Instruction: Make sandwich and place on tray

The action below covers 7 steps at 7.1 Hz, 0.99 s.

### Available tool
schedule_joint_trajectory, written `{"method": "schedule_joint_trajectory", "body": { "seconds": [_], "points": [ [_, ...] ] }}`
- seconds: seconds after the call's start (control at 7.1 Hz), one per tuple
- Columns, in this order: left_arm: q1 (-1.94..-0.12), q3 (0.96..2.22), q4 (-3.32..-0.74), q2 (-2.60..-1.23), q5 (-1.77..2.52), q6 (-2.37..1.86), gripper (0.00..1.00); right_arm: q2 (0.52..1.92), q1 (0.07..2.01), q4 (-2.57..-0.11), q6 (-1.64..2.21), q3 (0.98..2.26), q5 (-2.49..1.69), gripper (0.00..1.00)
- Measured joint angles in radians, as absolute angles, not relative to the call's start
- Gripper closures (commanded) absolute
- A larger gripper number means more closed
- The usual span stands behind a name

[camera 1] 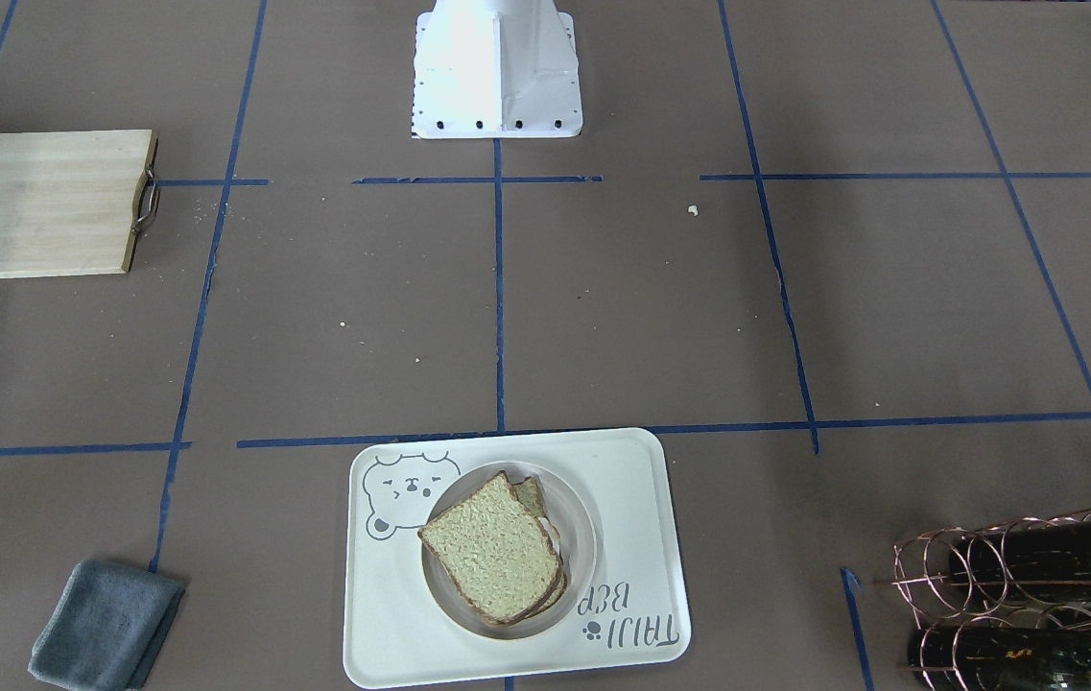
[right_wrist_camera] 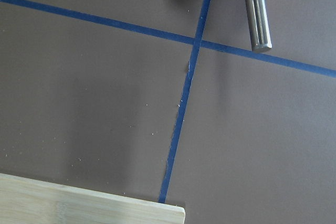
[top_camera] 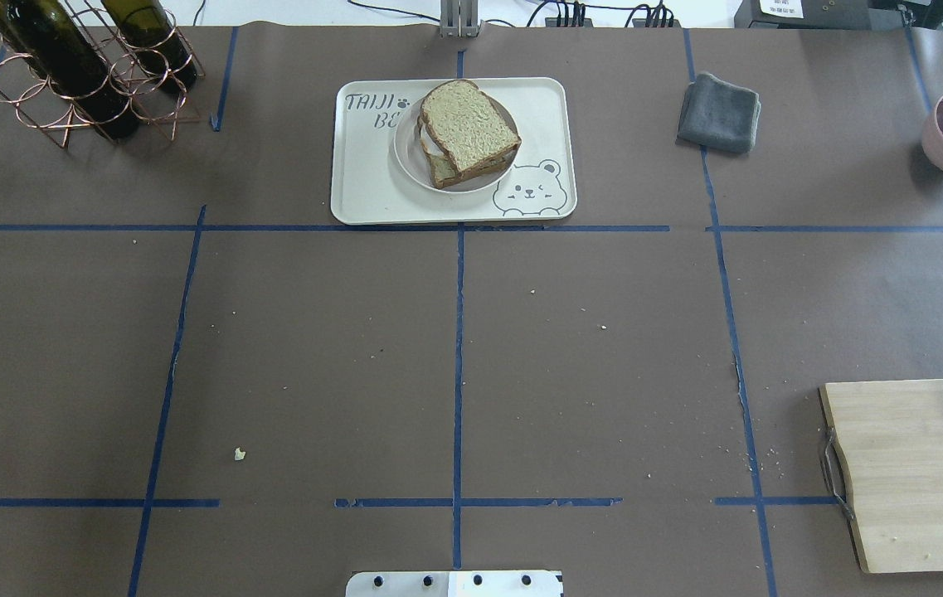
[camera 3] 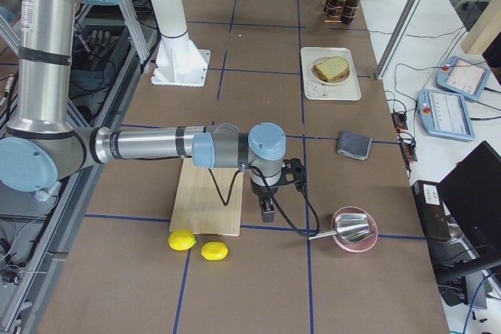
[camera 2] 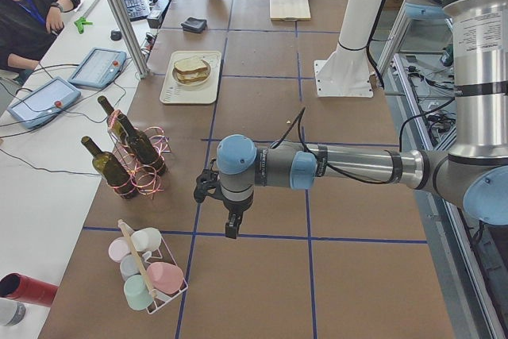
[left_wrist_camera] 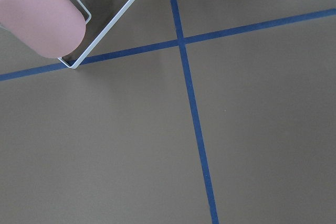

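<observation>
Brown-paper table (top_camera: pixel 313 348) with a blue tape grid. Left gripper (camera 2: pixel 231 228) hangs over bare table near a cup rack (camera 2: pixel 151 275); can't tell how its jaws stand. Right gripper (camera 3: pixel 268 210) is just beside the cutting board (camera 3: pixel 200 205), near a pink bowl (camera 3: pixel 340 242); jaws also unclear. Sandwich (top_camera: pixel 467 128) sits on a round dish (top_camera: pixel 407 155) on the tray (top_camera: pixel 363 186), well apart from both.
</observation>
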<state>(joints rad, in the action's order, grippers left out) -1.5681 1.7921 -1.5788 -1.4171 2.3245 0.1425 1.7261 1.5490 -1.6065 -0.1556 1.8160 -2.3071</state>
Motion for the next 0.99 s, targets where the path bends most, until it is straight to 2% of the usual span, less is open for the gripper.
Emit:
{"method": "schedule_joint_trajectory", "body": {
  "seconds": [0.99],
  "points": [
    [-1.565, 1.785, -1.579, -1.416, 2.324, 0.139, 0.00, 1.741, 1.543, -1.588, -0.159, 1.799, -2.311, 0.00]
  ]
}}
